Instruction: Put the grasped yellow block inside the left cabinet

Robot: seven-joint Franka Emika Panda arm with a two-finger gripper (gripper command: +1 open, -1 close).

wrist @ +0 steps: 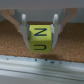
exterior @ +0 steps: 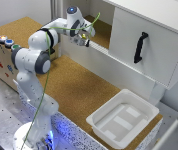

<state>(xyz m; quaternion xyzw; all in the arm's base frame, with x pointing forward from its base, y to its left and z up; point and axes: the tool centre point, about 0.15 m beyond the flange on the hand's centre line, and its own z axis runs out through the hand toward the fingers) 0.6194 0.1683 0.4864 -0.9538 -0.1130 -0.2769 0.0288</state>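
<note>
Gripper (wrist: 41, 26) closed on block (wrist: 40, 37), yellow, with dark letters on two visible faces, pinched between the fingers (wrist: 23, 27) on opposite sides, as shown in the wrist view. Block held above the cork floor of the cabinet (exterior: 103, 31), near the white front sill seen at the lower part of the wrist view; whether already touching the floor cannot be told. In the exterior view, arm (exterior: 49, 40) reaching up and toward the open compartment at the exterior view's left of the white door (exterior: 144, 47) with black handle (exterior: 140, 47); gripper at the compartment's front edge, just over the sill. White tray (exterior: 123, 120) on the cork table (exterior: 74, 92) well apart from the action, toward the exterior view's right. Step in hand, by judgement: carry inward and set down. For a clean placement: advance farther past the sill so that the block lands wholly on the cork floor, not on the lip; bring the fingers vertical and the block level; lower until the underside meets the cork, then part the fingers only slightly, enough to free the faces without nudging the cube. Withdraw straight upward, then back out over the sill, clear of the compartment's wall and the door. Likely risks: release too near the edge, with the block tipping outward; drop from height, with a bounce or roll.
</note>
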